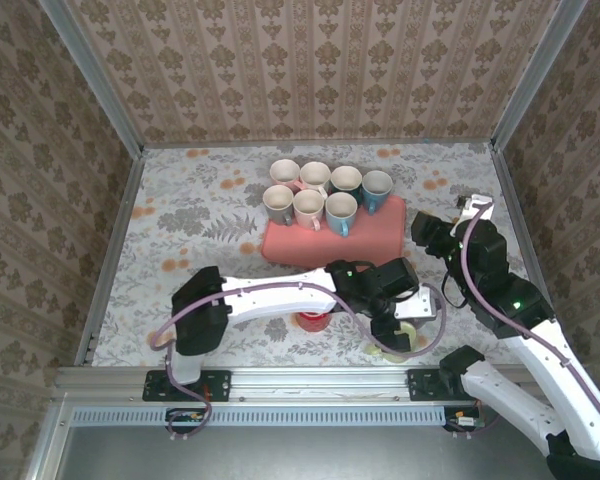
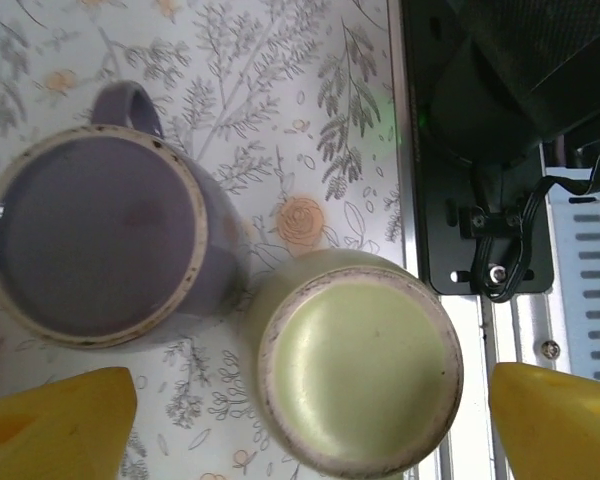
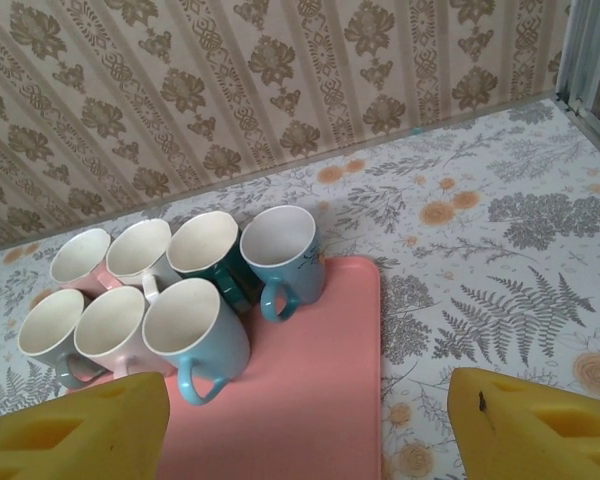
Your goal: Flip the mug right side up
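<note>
Mugs stand bottom-up at the near edge of the table, seen from above in the left wrist view. The pale green mug (image 2: 355, 375) is upside down, with a smooth, glossy flat base ringed by a rough, dark-speckled foot; its handle is out of sight. Just beside it is a purple mug (image 2: 95, 240), also inverted, with the same pale, speckled foot ring around a matte base and a looped handle on its far side. Whether the two walls touch cannot be told.

The left gripper (image 2: 308, 420) hangs over the green mug with its jaws spread wide. Its yellow, wedge-shaped fingers (image 2: 50, 425) sit apart on either side and hold nothing. In the overhead view the green mug shows as a pale rim under the left arm's wrist, close to the aluminium rail (image 1: 310, 380). A red round object (image 1: 312, 320) lies partly hidden under that arm.

The right gripper (image 3: 305, 428) is also spread open and empty, raised above a flat pink tray (image 3: 330, 380) with rounded corners. Seven glazed mugs (image 3: 195, 335) stand upright on the tray in two rows, white inside and pink, white, dark green, blue and grey outside.

The tabletop (image 2: 330, 90) is covered with a pale cloth printed with grey ferns and orange flowers.
</note>
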Robot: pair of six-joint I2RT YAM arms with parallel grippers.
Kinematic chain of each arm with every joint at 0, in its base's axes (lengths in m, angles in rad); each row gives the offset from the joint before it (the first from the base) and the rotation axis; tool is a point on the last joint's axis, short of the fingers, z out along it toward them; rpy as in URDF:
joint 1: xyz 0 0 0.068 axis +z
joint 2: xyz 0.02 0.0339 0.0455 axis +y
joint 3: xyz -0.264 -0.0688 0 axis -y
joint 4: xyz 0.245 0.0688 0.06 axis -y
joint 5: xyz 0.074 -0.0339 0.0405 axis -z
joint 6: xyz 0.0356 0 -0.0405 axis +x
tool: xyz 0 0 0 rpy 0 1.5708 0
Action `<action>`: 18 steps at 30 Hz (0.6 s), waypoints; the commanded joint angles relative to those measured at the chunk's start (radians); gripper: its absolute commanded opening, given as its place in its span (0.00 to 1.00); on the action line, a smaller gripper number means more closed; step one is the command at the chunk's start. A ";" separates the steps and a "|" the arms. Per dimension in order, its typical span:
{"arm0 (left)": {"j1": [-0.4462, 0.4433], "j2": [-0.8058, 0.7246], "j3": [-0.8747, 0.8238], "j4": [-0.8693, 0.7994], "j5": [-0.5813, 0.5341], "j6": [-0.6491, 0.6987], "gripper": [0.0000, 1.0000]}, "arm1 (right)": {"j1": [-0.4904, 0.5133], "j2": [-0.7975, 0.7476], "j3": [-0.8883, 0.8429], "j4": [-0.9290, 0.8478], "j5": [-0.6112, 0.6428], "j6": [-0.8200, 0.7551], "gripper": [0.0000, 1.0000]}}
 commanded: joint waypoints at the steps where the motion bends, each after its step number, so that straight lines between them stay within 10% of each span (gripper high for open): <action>1: -0.012 0.050 0.080 -0.163 0.059 -0.060 0.88 | -0.009 -0.022 0.013 -0.018 0.038 -0.027 0.75; 18: -0.032 0.082 0.126 -0.234 0.006 -0.129 0.71 | -0.017 -0.066 -0.028 -0.016 0.036 -0.024 0.76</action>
